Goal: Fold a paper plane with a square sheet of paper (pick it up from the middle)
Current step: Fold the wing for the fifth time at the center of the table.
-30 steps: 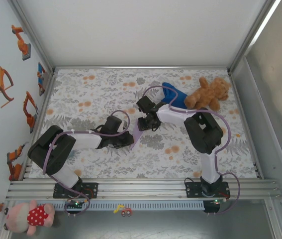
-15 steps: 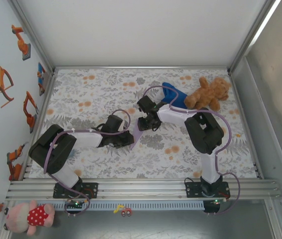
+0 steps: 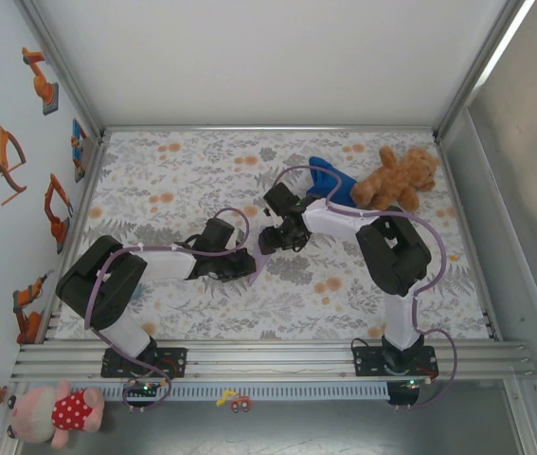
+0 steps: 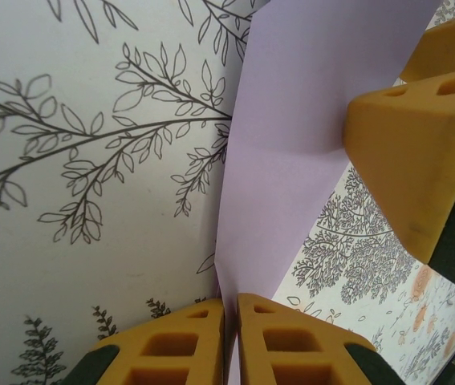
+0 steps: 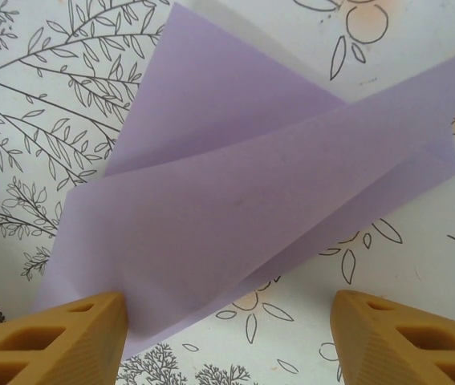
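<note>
The lavender sheet of paper (image 5: 251, 200) is folded into overlapping pointed flaps, a rough paper plane shape, and lies low over the flowered table. My left gripper (image 4: 231, 321) is shut on its creased edge; the paper (image 4: 291, 120) rises away from the jaws. From above, a thin strip of the paper (image 3: 260, 260) shows between the left gripper (image 3: 247, 268) and the right gripper (image 3: 270, 239). My right gripper (image 5: 227, 329) is open; its left finger (image 5: 67, 337) touches the paper's corner and the other finger (image 5: 404, 329) stands clear over bare table.
A brown teddy bear (image 3: 396, 178) lies at the back right with a deep blue cloth (image 3: 332, 182) beside it, just behind the right arm. Metal frame rails (image 3: 268, 355) run along the near edge, and walls enclose the table.
The right gripper's jaws have spread wide and let go of the paper, and the gripper has drawn back slightly. The left gripper stays shut on the paper in place.
</note>
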Robot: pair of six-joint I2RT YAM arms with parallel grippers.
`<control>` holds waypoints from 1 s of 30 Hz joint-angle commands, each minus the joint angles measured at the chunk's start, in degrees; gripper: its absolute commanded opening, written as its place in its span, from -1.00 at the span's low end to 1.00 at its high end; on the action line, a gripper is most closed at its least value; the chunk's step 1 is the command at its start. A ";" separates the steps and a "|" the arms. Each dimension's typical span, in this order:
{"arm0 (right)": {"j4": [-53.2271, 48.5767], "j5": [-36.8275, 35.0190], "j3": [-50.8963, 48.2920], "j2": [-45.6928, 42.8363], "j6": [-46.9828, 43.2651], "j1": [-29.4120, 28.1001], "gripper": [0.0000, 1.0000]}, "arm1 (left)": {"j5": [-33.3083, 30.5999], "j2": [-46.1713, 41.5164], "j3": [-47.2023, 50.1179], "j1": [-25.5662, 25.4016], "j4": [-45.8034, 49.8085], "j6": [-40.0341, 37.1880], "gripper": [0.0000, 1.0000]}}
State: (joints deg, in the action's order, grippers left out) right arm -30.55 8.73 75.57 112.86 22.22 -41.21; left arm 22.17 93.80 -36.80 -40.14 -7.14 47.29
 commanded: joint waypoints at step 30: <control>-8.23 -9.74 3.41 12.36 0.55 -1.06 0.05 | -2.20 3.00 1.39 -0.63 7.43 -0.60 -0.74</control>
State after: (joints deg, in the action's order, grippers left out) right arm -37.69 1.91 81.60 117.60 21.85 -42.44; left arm 22.17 93.82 -36.84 -40.14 -7.11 47.31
